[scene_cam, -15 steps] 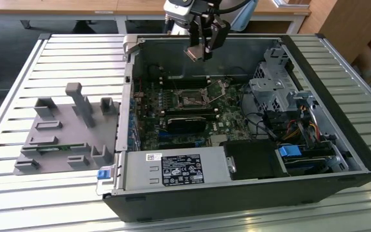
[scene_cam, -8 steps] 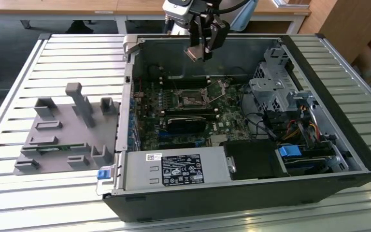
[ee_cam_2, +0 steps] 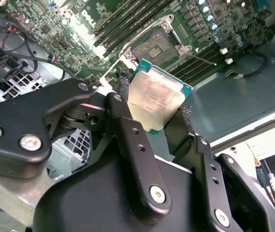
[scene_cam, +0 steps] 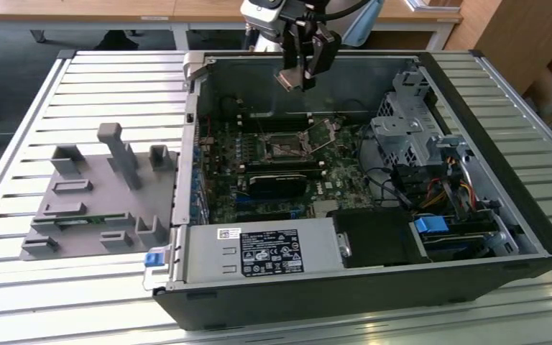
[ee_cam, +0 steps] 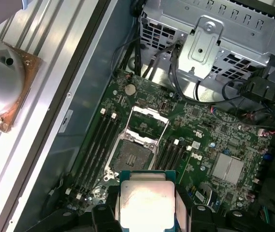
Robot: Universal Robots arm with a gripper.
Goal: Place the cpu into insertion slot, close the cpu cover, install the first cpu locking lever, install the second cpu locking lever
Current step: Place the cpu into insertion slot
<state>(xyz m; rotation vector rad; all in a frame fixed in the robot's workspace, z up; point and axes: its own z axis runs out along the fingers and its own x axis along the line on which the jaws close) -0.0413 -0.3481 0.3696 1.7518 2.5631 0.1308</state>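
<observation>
Closest in, in both wrist views, are the black fingers of the pincer (ee_cam_2: 154,110), clamped on two opposite edges of the cpu (ee_cam_2: 159,96), whose dull silver face is turned to the lenses. The first wrist view looks almost straight down past the chip (ee_cam: 147,200) to the insertion slot (ee_cam: 130,157), bare and dark inside its silvery rim, with the cpu cover (ee_cam: 148,112) swung open just beyond it. Long black memory slots (ee_cam: 97,141) run on either side. The second wrist view shows the same socket (ee_cam_2: 155,46) from a slant, and there the chip is clearly tilted and held in the air, well apart from the board. Only the exterior view gives the whole scene. The pincer (scene_cam: 300,75) hangs high over the far wall of the open computer case (scene_cam: 535,241), with the socket (scene_cam: 284,149) down on the green board. A black part sits just on the near side of the socket. The case also holds a power-supply box (scene_cam: 256,253) along its near wall, and a metal drive cage (scene_cam: 405,136) with a bundle of cables (scene_cam: 441,190) toward the exterior view's right. A grey moulded holder (scene_cam: 103,198) sits on the slatted desk (scene_cam: 26,291) at the exterior view's left.
</observation>
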